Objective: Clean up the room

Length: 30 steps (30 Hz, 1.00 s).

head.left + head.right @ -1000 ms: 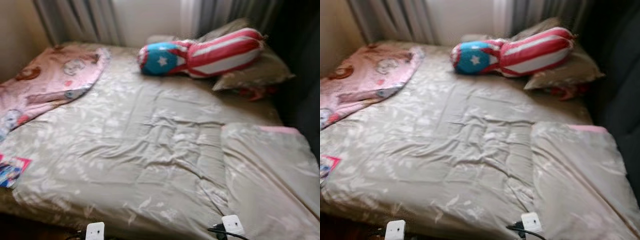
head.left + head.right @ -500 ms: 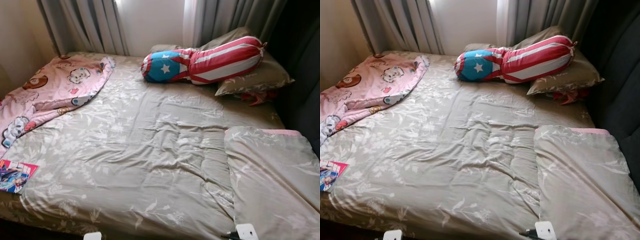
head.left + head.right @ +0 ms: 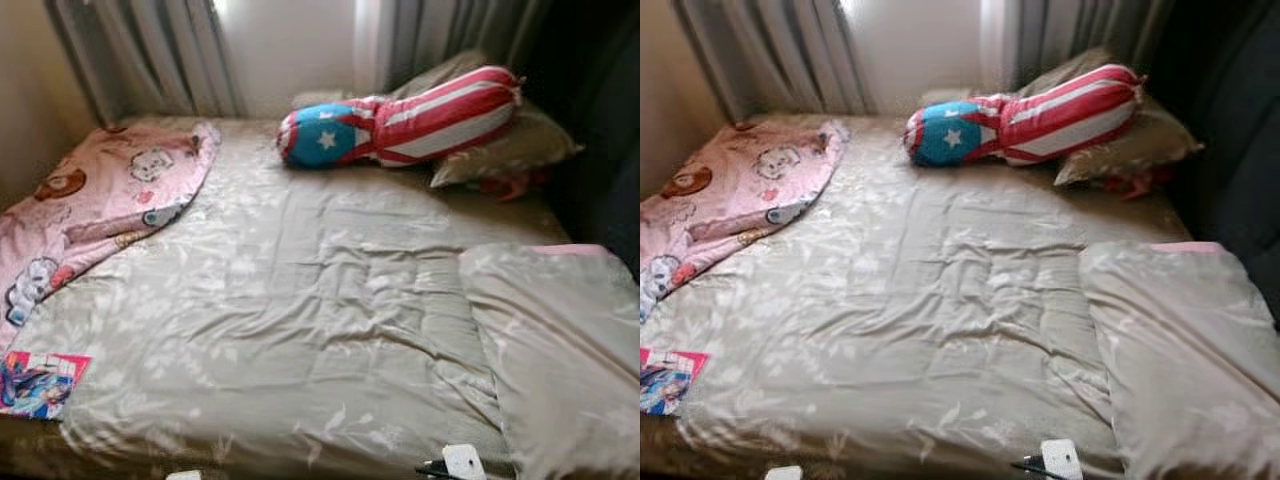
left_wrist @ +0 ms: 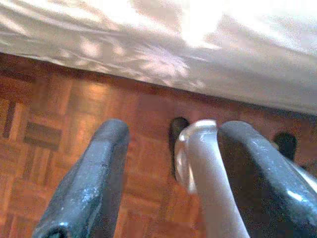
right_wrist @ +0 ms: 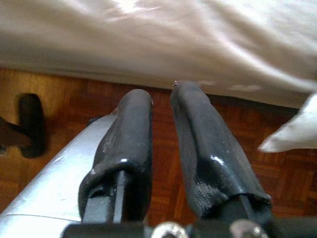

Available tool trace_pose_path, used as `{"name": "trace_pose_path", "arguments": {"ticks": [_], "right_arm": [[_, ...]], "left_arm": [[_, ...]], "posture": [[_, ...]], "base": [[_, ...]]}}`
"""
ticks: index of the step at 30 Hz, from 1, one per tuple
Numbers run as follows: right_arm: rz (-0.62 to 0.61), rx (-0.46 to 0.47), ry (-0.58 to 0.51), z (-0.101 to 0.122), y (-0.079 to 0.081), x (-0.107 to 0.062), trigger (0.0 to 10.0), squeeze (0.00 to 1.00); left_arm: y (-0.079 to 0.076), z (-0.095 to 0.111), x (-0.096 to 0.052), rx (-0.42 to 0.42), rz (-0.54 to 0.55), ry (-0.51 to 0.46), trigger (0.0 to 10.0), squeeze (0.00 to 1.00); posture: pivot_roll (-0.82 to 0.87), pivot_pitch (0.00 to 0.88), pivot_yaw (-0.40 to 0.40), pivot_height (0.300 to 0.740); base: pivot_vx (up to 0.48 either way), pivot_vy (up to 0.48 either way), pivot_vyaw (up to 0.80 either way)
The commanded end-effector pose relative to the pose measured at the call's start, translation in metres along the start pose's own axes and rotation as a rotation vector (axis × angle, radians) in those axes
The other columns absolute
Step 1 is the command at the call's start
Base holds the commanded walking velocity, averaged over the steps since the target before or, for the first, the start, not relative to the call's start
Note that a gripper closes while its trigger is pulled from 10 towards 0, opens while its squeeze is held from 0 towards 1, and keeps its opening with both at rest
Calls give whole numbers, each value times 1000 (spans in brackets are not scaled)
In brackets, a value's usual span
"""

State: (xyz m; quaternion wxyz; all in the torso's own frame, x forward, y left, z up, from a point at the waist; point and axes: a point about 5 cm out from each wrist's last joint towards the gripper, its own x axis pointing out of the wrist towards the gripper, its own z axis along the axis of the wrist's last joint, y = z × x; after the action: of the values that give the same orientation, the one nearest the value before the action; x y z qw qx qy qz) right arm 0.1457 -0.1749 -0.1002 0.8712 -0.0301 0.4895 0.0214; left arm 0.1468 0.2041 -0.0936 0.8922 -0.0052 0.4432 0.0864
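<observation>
A wide bed (image 3: pixel 300 300) with a beige leaf-print duvet lies before me. A pink cartoon-print blanket (image 3: pixel 95 205) is crumpled over its far left corner. A colourful magazine (image 3: pixel 40 383) rests at the front left edge. A red, white and blue bolster (image 3: pixel 400 125) leans on a beige pillow (image 3: pixel 510 150) at the head. My left gripper (image 4: pixel 176 131) hangs open above the parquet beside the bed's edge. My right gripper (image 5: pixel 162 94) hangs slightly open and holds nothing, low by the bed's side.
A second beige cushion or folded duvet (image 3: pixel 560 350) with a pink edge lies on the front right of the bed. Grey curtains (image 3: pixel 150 60) hang behind the bed, and a dark headboard (image 3: pixel 1240 130) stands at the right. Wooden parquet floor (image 4: pixel 59 119) runs along the bed.
The whole picture has shifted and blurred slightly, so the camera moved. The magazine now shows more fully at the lower left. Nothing on the bed has moved.
</observation>
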Motion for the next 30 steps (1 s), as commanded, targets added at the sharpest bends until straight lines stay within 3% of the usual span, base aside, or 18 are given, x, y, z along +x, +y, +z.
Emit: {"name": "trace_pose_path", "arguments": {"ticks": [1, 3, 10, 20, 30], "right_arm": [[14, -9, -11, 1, 7, 1, 10000, 0], [12, -9, -12, 0, 6, 0, 10000, 0], [-26, 5, -29, -15, -26, -9, 10000, 0], [-20, -3, -48, 12, -19, 0, 10000, 0], [-19, -5, -48, 22, -16, 2, 10000, 0]], "left_arm": [[11, -15, -4, 10, 27, 57, 10000, 0], [11, -15, -4, 8, 29, 56, 10000, 0], [18, -12, -4, -15, 56, 56, 10000, 0], [19, -2, -1, -16, 56, 29, 10000, 0], [16, 3, 1, -29, 54, 15, 10000, 0]], "posture": [[-121, 78, 23, 740], [-117, 96, 21, 740], [-101, 173, 11, 740], [-101, 198, 11, 740], [-101, 202, 9, 740]], "base": [[0, 480, 0], [0, 480, 0], [0, 480, 0], [0, 480, 0], [0, 480, 0]]}}
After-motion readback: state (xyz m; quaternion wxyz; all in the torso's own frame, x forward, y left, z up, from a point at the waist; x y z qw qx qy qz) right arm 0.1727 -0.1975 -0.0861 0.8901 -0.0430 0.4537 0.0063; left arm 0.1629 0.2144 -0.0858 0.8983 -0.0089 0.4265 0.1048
